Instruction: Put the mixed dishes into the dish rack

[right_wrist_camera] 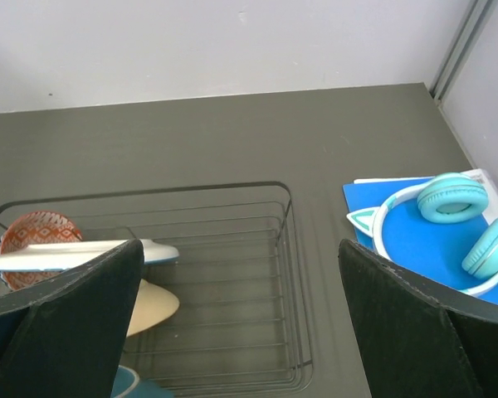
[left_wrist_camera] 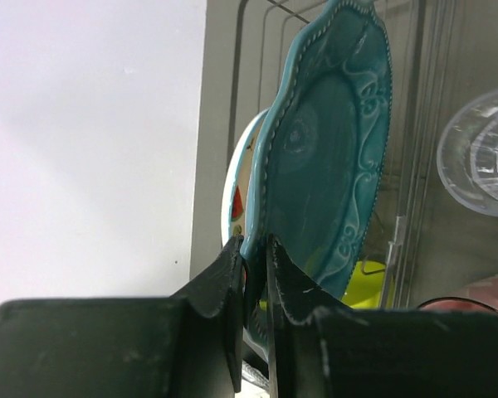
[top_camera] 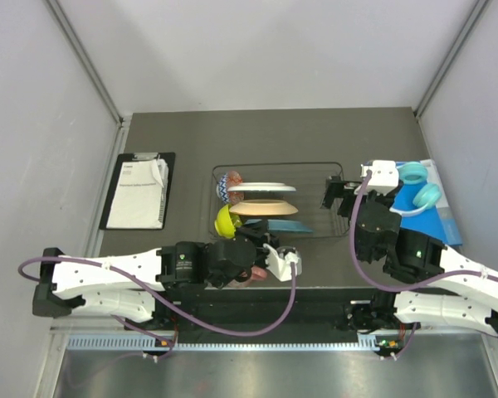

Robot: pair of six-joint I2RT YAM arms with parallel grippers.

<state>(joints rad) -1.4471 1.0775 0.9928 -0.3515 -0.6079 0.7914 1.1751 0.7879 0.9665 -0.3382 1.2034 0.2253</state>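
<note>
Dark grey tabletop, white walls round it. Nearest me, the left gripper (left_wrist_camera: 253,249) is pinching the rim of the teal plate (left_wrist_camera: 324,157). That plate stands on edge at the near side of the rack (top_camera: 307,163), just this side of the peach plate (top_camera: 261,207). A green bowl (top_camera: 224,222) sits at the rack's left end. Farther in are the white plate (top_camera: 261,187) and the small bowl (top_camera: 230,184). A glass (left_wrist_camera: 481,157) shows by the wires, though I can't tell if it's inside.

At the rack's right end the right gripper (top_camera: 339,195) hovers, fingers spread wide, holding nothing. Headphones (top_camera: 419,186) lie just right of it.

I judge I'm seating the teal plate. Next I'd lower it between dividers until it bears, then let go slowly, watching that it doesn't tip onto the peach plate.
</note>
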